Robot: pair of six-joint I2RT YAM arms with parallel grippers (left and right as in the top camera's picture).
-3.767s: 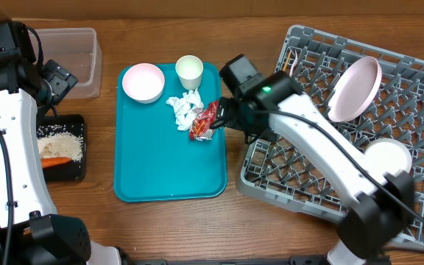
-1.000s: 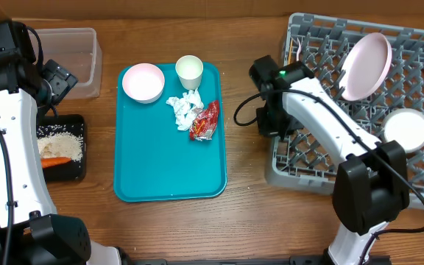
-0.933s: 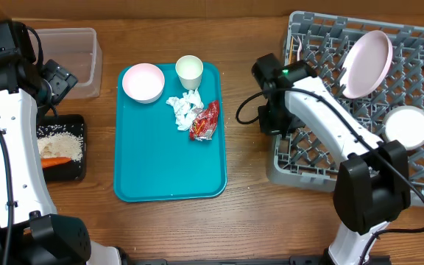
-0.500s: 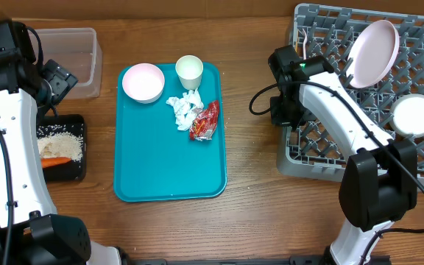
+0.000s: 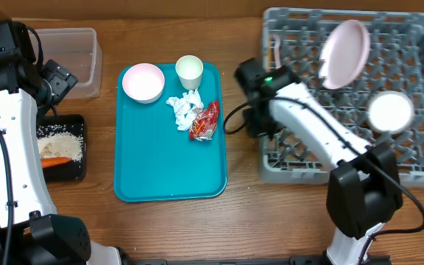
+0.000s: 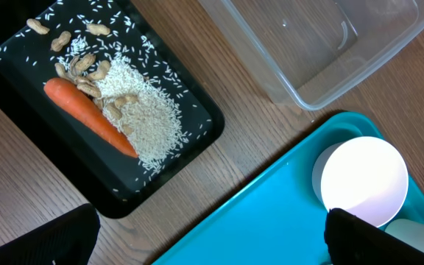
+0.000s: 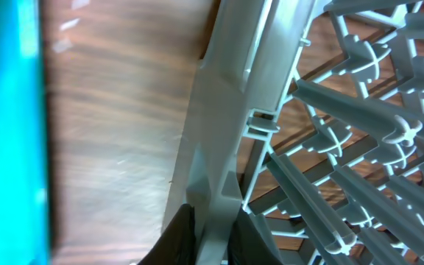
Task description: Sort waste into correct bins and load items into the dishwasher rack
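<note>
Grey dishwasher rack (image 5: 300, 171) fills the overhead's right half. My right gripper (image 7: 210, 237) is clamped on its left wall, and my left gripper (image 6: 212, 232) hangs with jaws apart. Any jerky drag could topple the leaning plate (image 5: 344, 44).

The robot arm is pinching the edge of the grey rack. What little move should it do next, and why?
Probably open the right gripper and let go of the grey rack. It is clamped on the rack's wall, and the rack sits beside the teal tray, where a bowl and cup wait.
</note>
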